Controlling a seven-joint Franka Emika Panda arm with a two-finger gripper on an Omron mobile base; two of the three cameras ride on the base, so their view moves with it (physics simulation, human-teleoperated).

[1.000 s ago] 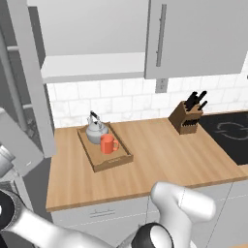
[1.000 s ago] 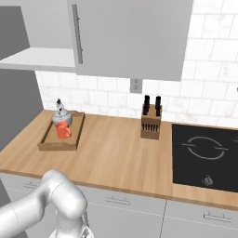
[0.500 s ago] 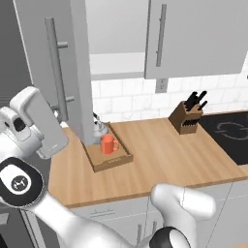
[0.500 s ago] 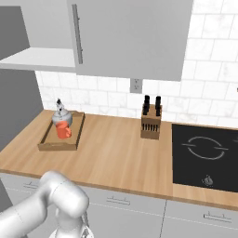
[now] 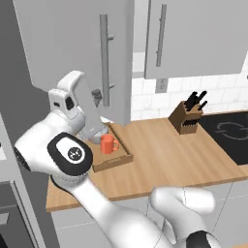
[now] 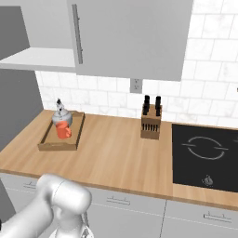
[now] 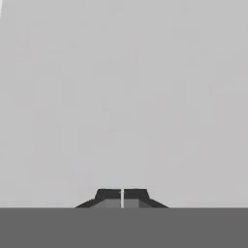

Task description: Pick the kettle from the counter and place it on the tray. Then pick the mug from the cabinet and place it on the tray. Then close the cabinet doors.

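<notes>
The gripper is clenched on nothing, facing a flat grey cabinet door. Beyond, the tray sits on the counter, holding the mug nearer and the kettle behind.

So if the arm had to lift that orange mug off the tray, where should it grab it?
Probably by the rim, from straight above. The mug stands upright on the tray with its mouth open upward. The kettle sits close behind it and its handle sticks out sideways, so a side approach looks cramped. Pinch the wall on the side away from the handle.
</notes>
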